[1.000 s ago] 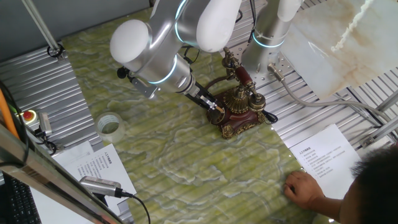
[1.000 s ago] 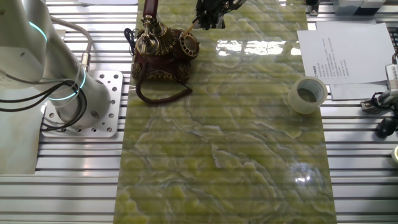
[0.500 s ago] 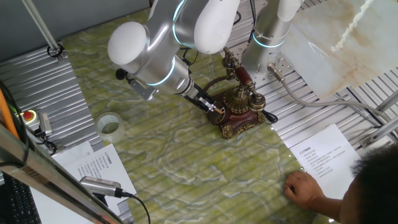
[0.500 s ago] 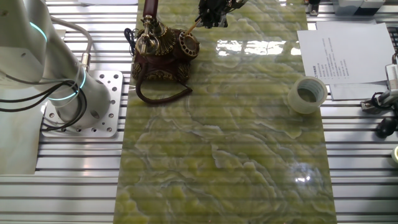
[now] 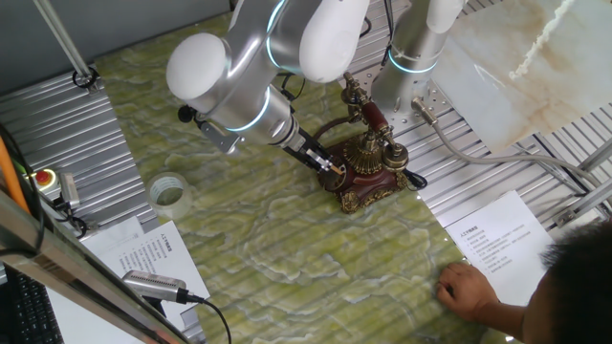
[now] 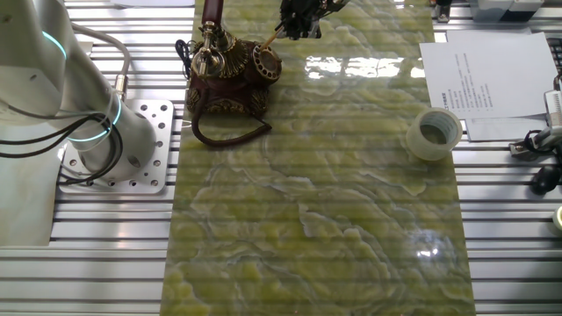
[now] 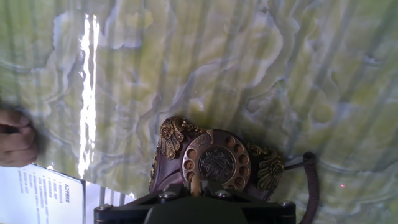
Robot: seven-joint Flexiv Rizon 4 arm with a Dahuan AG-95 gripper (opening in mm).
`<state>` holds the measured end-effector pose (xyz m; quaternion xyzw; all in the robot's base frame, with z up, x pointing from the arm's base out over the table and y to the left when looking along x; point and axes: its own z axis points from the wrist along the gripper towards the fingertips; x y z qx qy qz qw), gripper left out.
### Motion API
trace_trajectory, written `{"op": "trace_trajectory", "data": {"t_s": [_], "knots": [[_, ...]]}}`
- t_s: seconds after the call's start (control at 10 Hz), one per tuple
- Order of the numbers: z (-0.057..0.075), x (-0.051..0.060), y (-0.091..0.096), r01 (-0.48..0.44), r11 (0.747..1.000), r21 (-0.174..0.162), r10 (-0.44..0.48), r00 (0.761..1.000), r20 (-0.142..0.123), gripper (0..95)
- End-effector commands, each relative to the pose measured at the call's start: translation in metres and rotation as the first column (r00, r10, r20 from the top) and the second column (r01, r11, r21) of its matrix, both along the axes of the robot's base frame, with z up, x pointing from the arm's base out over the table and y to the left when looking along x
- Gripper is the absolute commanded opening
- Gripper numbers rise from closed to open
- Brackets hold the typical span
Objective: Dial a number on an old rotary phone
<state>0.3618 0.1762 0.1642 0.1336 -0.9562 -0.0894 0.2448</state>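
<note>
Old rotary phone [image 5: 368, 164] sits on the green marbled table top [image 5: 268, 248], toward the end near the arm's base [image 6: 123, 145], dial [image 7: 216, 163] facing along the mat, red-and-gold handset [image 5: 371, 117] cradled on top, dark brown cord [image 6: 230, 133] curling off beside the body. Gripper [image 5: 332, 165] is angled down at the dial; in the hand view a thin pale tip [image 7: 195, 185] pokes into the dial's finger-hole ring at its lower left. The fingers are nearly closed and hold the thin stick that ends in that tip. Roll of clear tape [image 6: 433, 133] lies on the mat well apart from the phone. Printed sheets [image 5: 497, 244] lie off the mat edge, and a person's hand [image 5: 467, 287] rests on the mat near one.
</note>
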Motion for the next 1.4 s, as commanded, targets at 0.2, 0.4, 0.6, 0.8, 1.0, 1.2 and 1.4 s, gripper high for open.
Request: {"op": "trace_trajectory", "data": {"t_s": [0.2,0.4,0.6,0.8,1.0,1.2,1.4], "knots": [[0.003,-0.001,0.0,-0.003,1.0,-0.009,0.003,1.0,-0.007,0.0],[0.005,-0.001,-0.001,-0.004,1.0,-0.011,0.004,1.0,-0.006,0.0],[0.007,-0.002,-0.002,-0.024,0.999,-0.037,0.024,1.0,-0.008,0.0],[0.007,-0.002,-0.002,-0.03,0.999,-0.043,0.03,1.0,-0.008,0.0],[0.006,-0.004,-0.005,-0.034,0.998,-0.046,0.034,0.999,-0.005,0.0],[0.007,-0.007,-0.008,-0.04,0.998,-0.049,0.04,0.999,-0.003,0.0],[0.008,-0.007,-0.011,-0.044,0.998,-0.049,0.044,0.999,-0.002,0.0]]}}
